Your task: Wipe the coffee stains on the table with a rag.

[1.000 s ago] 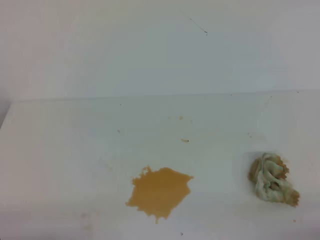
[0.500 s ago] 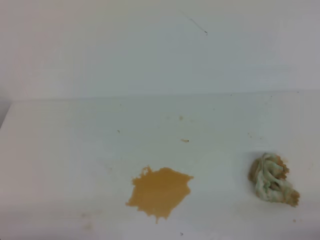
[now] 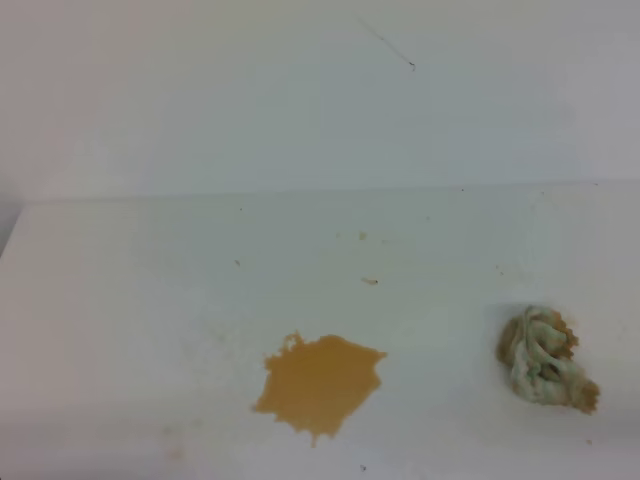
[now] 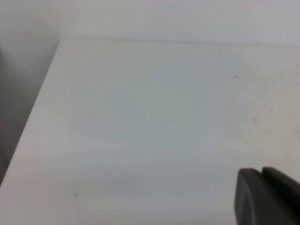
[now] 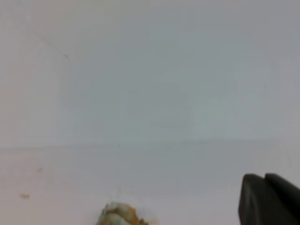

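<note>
Table [image 3: 120, 300]: bare white work surface. Coffee stains [image 3: 318, 384] sit front-centre, unwiped. Rag [image 3: 545, 358] lies well apart on the right, likely staged for your right gripper [image 5: 269, 199], fingers together, empty. Left gripper [image 4: 267, 197]: fingers together, empty.

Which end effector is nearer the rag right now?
Right. Its wrist view shows the rag just ahead at the bottom edge; the left wrist view shows only bare table, no rag.
</note>
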`<move>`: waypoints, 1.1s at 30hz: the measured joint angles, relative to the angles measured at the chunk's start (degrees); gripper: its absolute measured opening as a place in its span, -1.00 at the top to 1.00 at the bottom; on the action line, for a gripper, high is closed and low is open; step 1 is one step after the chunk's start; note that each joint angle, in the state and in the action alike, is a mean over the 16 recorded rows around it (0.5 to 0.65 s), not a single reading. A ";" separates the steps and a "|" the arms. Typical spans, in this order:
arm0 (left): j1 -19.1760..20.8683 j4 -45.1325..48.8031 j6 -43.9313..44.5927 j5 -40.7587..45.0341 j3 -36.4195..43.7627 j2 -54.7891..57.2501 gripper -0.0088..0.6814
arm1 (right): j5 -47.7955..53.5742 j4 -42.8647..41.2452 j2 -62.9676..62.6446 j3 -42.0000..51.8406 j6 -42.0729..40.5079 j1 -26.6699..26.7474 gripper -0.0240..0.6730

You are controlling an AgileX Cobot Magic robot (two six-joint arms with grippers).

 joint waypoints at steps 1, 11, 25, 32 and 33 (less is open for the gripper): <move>0.00 0.00 0.00 0.00 0.00 0.00 0.97 | -1.64 0.01 0.00 0.00 0.06 0.00 0.94; 0.00 0.00 0.00 0.00 0.00 -0.09 0.97 | -18.79 0.00 0.00 -0.49 1.90 0.00 0.94; 0.00 0.01 0.00 0.00 -0.40 0.09 0.97 | -2.72 -0.81 6.54 -17.02 4.34 0.02 0.94; 0.00 0.01 0.00 0.00 -0.40 0.09 0.97 | 15.62 3.36 20.01 -27.88 -0.76 0.06 0.94; 0.00 0.01 0.00 0.00 -0.40 0.09 0.97 | 17.33 4.56 22.21 -29.04 -2.01 0.07 0.94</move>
